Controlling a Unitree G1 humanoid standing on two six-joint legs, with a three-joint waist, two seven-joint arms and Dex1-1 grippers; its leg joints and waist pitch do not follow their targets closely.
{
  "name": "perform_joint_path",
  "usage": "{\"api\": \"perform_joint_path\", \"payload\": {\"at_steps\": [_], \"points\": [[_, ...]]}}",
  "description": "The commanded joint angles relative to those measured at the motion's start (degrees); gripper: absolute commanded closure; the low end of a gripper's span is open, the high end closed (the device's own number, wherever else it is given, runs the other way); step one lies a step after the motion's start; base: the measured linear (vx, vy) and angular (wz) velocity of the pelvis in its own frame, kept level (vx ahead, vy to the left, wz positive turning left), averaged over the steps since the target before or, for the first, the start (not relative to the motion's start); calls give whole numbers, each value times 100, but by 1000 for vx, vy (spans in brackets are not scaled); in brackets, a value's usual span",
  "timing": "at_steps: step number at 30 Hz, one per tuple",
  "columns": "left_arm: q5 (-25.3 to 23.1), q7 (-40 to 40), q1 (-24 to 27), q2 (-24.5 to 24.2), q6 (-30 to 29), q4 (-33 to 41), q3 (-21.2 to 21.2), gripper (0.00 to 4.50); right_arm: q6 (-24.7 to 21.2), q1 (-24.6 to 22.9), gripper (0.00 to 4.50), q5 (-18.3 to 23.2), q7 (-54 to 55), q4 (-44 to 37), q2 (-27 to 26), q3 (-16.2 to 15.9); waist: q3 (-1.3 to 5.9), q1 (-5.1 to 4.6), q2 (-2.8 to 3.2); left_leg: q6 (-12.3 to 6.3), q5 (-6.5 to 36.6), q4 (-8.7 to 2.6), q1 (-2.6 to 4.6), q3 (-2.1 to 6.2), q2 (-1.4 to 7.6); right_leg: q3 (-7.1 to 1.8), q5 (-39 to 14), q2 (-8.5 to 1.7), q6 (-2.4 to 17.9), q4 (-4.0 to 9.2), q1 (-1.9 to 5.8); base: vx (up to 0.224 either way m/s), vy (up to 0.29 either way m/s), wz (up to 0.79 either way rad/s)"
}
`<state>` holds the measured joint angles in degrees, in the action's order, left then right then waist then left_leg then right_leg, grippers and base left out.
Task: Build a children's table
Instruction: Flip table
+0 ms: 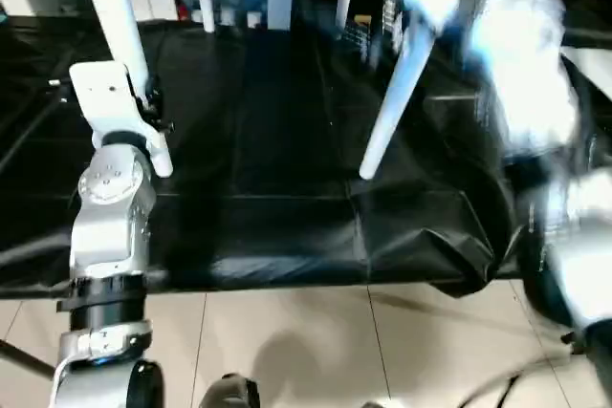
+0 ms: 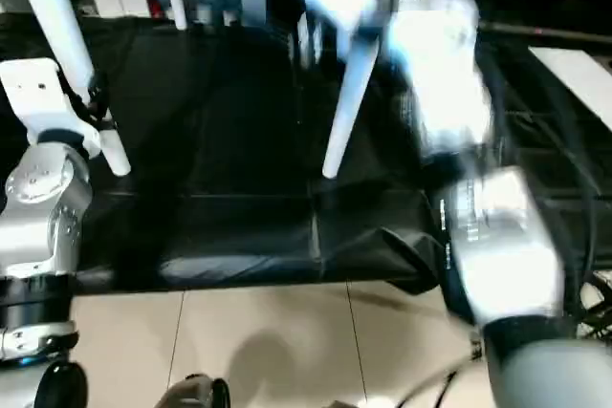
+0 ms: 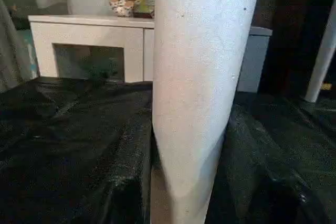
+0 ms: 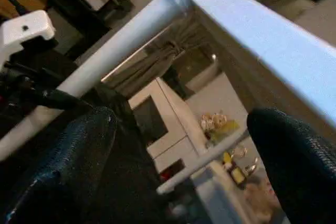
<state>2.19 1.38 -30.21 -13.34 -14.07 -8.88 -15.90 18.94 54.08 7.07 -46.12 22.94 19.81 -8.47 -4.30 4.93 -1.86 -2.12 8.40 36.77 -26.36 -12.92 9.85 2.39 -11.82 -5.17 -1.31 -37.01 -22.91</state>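
While my left gripper (image 1: pixel 151 112) clamps one long white tapered tube leg (image 1: pixel 120 21) above the black-covered work table (image 1: pixel 258 198), my right gripper (image 4: pixel 178 145) stands open beneath the white plastic tabletop's edge (image 4: pixel 273 51), holding nothing.

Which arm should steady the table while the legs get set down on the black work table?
Left, probably: its claw is at a leg above the black work table; the right arm is raised and blurred.
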Motion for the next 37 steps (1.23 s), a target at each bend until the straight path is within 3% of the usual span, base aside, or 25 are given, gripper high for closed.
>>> {"api": "perform_joint_path", "payload": {"at_steps": [1,4,5,8,11,12,13,16,20,22,23,24,25,26,27,28,29,30,31,32,33,34,35,36,37], "points": [[-6,322,44,-145,23,250,208,278,-597,-524,12,-45,389,-797,36,143,489,-61,191,854,2542,-642,480,339,374,-156,-897,-281,920,404,34,0,0,0],[-51,394,105,-276,0,314,273,278,-1118,-1203,12,-23,626,-1493,93,251,467,-42,199,1106,3143,-680,564,356,365,-184,-1518,-289,707,506,-39,0,0,0],[49,490,141,-291,-44,379,256,223,-1231,-1432,12,-6,675,-1650,113,277,474,-57,190,1164,3264,-676,577,368,366,-187,-1591,-301,679,516,-52,0,0,0],[161,624,206,-326,-116,487,253,204,-1461,-1785,12,50,791,-1900,123,325,456,-72,181,1168,3325,-697,531,391,360,-177,-1688,-315,676,526,-38,0,0,0],[241,728,331,-373,-223,611,231,173,-1992,-2451,12,237,1089,-2453,47,420,406,-62,176,1145,3644,-710,599,405,353,-192,-2219,-324,565,627,-68,0,0,0],[282,786,425,-410,-227,657,182,166,-2226,-2838,12,322,1266,-2668,-53,476,422,-68,182,1150,3650,-716,603,423,350,-188,-2264,-336,558,640,-51,0,0,0],[294,793,434,-417,-226,658,178,166,-2280,-2884,12,331,1291,-2714,-66,483,434,-74,180,1139,3584,-720,594,422,349,-186,-2188,-332,557,633,-37,0,0,0],[432,972,736,-503,-100,697,93,127,-2794,-3621,12,518,1570,-3023,-282,535,427,-98,189,1117,3542,-776,543,438,344,-169,-2034,-308,560,629,-15,0,0,0],[552,1078,1068,-431,84,740,-14,111,-2899,-4029,12,594,1624,-3011,-356,518,397,-139,209,1221,4074,-760,617,472,328,-138,-2728,-327,480,714,-56,0,0,0],[815,1270,1611,-288,241,960,-147,83,-2987,-4459,12,557,1737,-3071,-373,509,328,-193,253,1243,4418,-839,610,515,351,-88,-2785,-303,482,761,-36,-3,22,-10],[905,1349,2129,-207,377,1256,-186,83,-3029,-4768,12,383,1951,-3107,-416,524,312,-225,281,1296,4763,-908,608,528,340,-24,-2971,-247,438,763,7,-5,44,-20],[905,1349,2129,-207,377,1256,-186,83,-3029,-4768,12,383,1951,-3107,-416,524,335,-223,274,1319,4847,-917,624,541,343,-22,-2964,-250,447,762,21,-2,49,-22],[932,1330,2306,-160,361,1387,-209,83,-3000,-4858,12,270,2054,-3089,-431,530,294,-279,281,1343,5145,-1021,596,535,346,63,-3048,-183,429,744,74,-16,37,-19],[957,1309,2478,-103,406,1533,-226,83,-3106,-4943,12,203,2191,-3100,-462,541,306,-264,327,1372,5362,-1196,516,452,362,156,-2848,-70,456,591,171,-16,37,-19],[989,1242,2843,59,430,1945,-163,83,-3335,-5023,12,96,2611,-3090,-627,653,337,-230,349,1378,5368,-1304,436,401,383,161,-2507,-38,513,361,276,-58,14,-13],[977,1215,3004,128,487,2124,-106,83,-3469,-5049,12,112,2769,-3079,-712,714,302,-165,337,1407,5397,-1572,243,233,419,181,-1964,39,579,-38,413,-115,-20,-4],[966,1195,3138,205,555,2293,-14,83,-3439,-5061,12,63,2891,-3058,-763,752,291,155,334,1478,5358,-1909,-169,-131,383,198,-2042,182,481,-727,713,-115,-20,-4],[873,1087,3223,240,387,2411,86,83,-3386,-5063,12,-27,3001,-3054,-780,762,322,223,153,1341,4620,-1741,-73,-305,327,-21,-2518,140,368,-701,616,-70,-82,15],[670,926,3268,256,260,2477,212,83,-3363,-5060,12,-64,3087,-3034,-810,787,291,-12,-276,969,2359,470,1110,144,-52,-534,-5603,-537,-155,1081,-840,147,-137,23],[483,757,3330,329,304,2536,292,83,-3370,-5064,12,-15,3168,-3026,-870,835,203,-55,-8,457,830,504,497,746,-201,-995,-5774,-744,106,1164,-165,147,-137,23],[389,657,3378,405,359,2584,354,83,-3382,-5060,12,39,3228,-3017,-924,880,183,11,42,511,858,442,481,873,-190,-902,-5451,-745,297,1057,32,141,-57,6],[214,532,3398,461,512,2584,418,83,-3382,-5046,12,105,3234,-3012,-961,909,132,-34,44,802,2161,164,993,850,-20,-411,-5026,-395,474,930,-292,-91,5,18],[57,451,3411,473,475,2569,507,83,-3337,-5028,12,123,3231,-3012,-972,907,243,-101,214,1038,3742,-391,1020,886,185,-219,-3118,86,561,524,-198,-91,5,18],[-5,422,3397,471,440,2539,553,83,-3299,-5007,12,115,3233,-2991,-975,900,236,-139,300,912,4289,-707,861,921,298,-186,-1974,71,623,443,49,-133,-6,21],[-8,444,3380,485,489,2539,570,83,-3315,-4975,12,95,3247,-2972,-995,901,230,-148,335,877,4377,-771,839,898,308,-170,-1663,42,644,450,97,0,0,0]]}}
